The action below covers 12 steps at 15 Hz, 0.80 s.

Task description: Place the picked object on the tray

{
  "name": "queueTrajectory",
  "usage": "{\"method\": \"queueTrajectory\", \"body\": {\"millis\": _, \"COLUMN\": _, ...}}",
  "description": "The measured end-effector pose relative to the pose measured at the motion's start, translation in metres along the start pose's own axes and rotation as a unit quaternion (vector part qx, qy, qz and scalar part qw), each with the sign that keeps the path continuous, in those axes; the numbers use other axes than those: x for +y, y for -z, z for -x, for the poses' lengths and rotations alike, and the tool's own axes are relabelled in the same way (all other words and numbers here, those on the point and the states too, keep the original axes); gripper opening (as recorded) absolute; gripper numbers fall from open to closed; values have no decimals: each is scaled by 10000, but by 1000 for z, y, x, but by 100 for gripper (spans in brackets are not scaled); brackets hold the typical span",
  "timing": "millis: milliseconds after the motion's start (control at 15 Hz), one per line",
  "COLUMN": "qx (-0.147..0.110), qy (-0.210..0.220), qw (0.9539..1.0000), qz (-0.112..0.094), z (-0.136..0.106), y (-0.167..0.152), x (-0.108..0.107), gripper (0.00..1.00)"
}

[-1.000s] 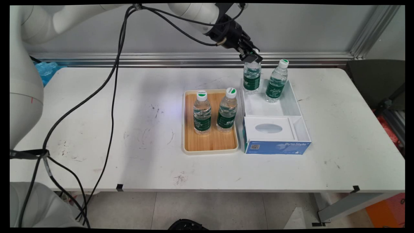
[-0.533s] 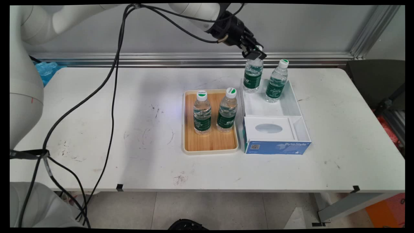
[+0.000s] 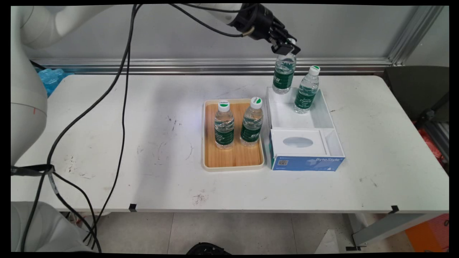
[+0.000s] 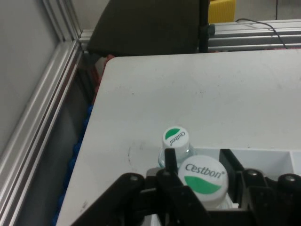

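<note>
Gripper (image 3: 285, 49) clamped on lifted bottle (image 3: 283, 77), 2nd bottle (image 3: 307, 90) beside in bin (image 3: 328, 111), tray (image 3: 208, 138) nr.

Robot lab: aluminium framing (image 3: 215, 65), cables (image 3: 123, 93).

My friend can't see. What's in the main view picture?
A black claw holds a water bottle by its neck, lifted above a white box with another bottle inside. Two more bottles stand on a wooden tray.

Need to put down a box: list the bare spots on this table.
Free: table left of the wooden tray, its front strip, and right of the white bin. Crowded: tray and bin hold bottles; the end effector holds one bottle above the bin.
</note>
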Motion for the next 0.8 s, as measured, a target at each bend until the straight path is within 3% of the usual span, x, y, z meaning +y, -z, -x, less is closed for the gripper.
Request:
{"method": "queueTrajectory", "body": {"millis": 400, "qx": -53, "qy": -17, "qw": 10000, "qz": 46, "z": -1, "y": 20, "x": 3, "gripper": 0}}
{"method": "queueTrajectory", "body": {"millis": 800, "qx": -301, "qy": 77, "qw": 9995, "qz": 62, "z": 8, "y": 51, "x": 7, "gripper": 0}}
